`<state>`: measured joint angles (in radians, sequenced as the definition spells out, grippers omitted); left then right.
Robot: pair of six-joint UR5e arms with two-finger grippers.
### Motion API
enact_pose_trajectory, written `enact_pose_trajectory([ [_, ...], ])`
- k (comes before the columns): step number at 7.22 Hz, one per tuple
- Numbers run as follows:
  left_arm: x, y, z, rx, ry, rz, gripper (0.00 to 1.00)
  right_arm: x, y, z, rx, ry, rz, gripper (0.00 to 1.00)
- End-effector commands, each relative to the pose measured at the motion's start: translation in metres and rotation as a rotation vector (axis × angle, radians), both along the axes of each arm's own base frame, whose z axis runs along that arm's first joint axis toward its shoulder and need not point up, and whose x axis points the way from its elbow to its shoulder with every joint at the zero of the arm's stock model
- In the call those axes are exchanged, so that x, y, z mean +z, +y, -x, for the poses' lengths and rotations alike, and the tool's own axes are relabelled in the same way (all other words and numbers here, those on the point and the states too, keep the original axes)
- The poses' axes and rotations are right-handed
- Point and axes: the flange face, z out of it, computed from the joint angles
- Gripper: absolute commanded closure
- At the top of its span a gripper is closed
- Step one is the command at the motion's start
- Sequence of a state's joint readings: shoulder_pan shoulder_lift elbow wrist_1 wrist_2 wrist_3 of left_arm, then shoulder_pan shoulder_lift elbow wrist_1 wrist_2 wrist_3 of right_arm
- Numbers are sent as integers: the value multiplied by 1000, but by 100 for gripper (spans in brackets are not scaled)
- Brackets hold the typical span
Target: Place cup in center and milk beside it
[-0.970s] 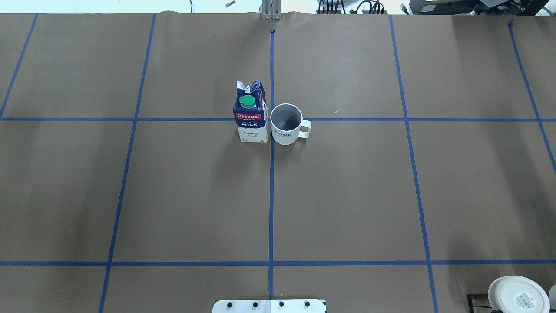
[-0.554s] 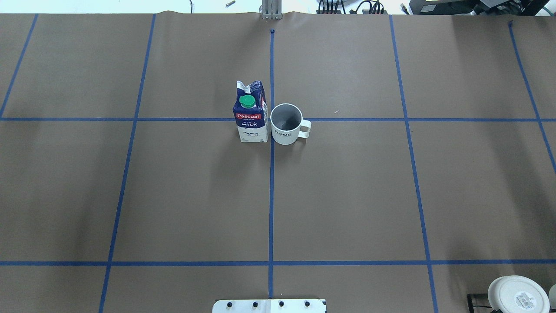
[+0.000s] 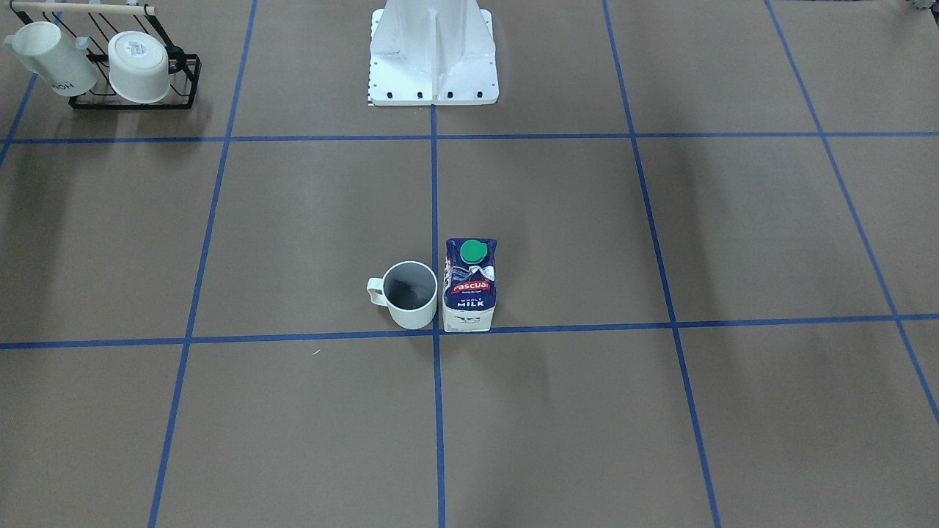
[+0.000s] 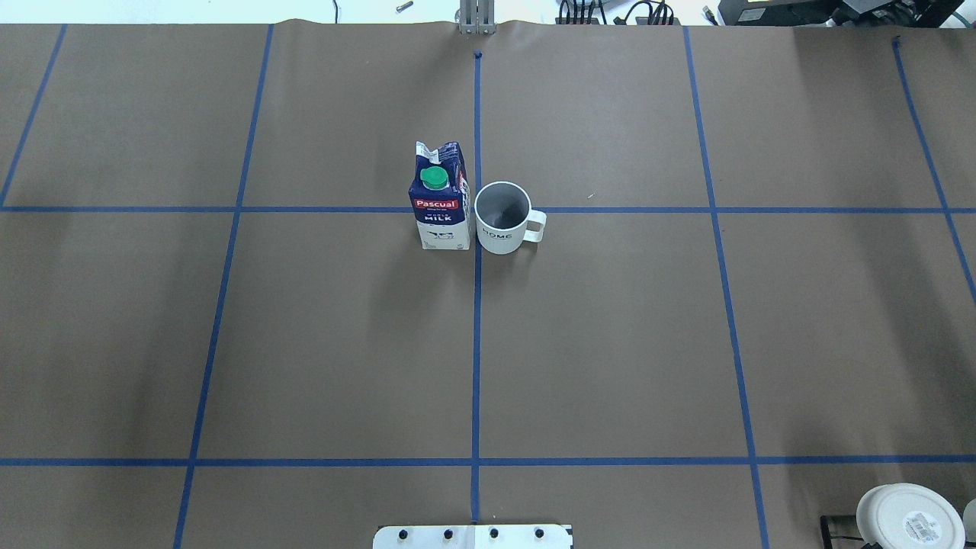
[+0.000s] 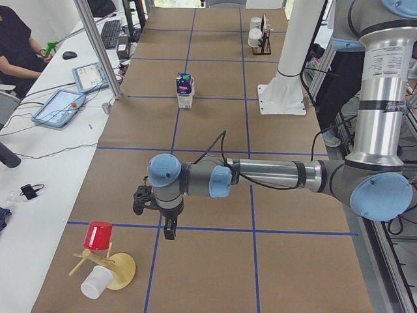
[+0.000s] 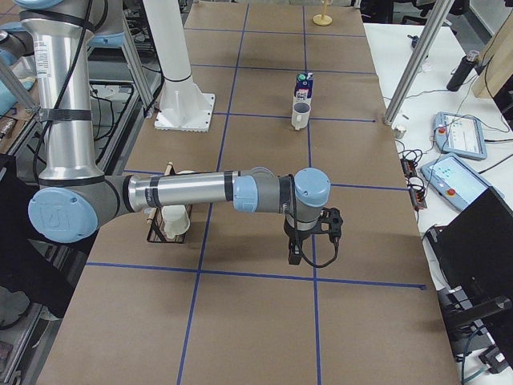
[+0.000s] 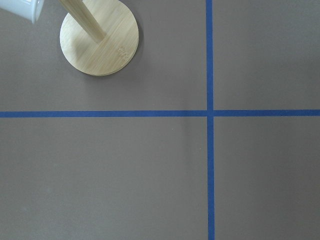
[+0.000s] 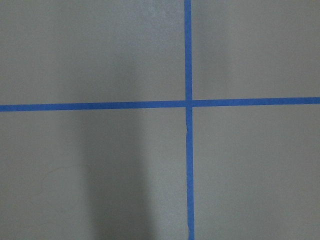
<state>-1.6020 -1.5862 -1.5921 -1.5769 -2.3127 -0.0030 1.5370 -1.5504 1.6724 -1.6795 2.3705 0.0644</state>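
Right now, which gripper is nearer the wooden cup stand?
Left. The left gripper hangs close beside the wooden cup stand; the right gripper is at the table's opposite end.

The cup [image 4: 502, 217] and the milk [image 4: 441, 202] stand side by side at the middle of my worktop [image 4: 610, 343], with only a sliver of gap showing between them. The cup's handle [image 4: 537, 225] juts out on the side away from the milk. Open brown paper surrounds the pair, leaving room to come in from above or from any outer side. At my near right corner a black rack [image 3: 132, 105] holding two white mugs [image 3: 139, 66] stands in the way. At the far left corner so does a wooden stand [image 5: 120, 270] with a red cup [image 5: 99, 235]. My pedestal [image 3: 433, 59] fills the near middle edge.
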Motion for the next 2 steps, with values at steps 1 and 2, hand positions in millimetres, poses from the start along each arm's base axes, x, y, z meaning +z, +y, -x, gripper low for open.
enact_pose_trajectory([
  [1,1,0,0,1,1,1,2,-1,0,0,0,-6,-2,0],
  [2,1,0,0,1,1,3,2,-1,0,1,2,-10,1,0],
])
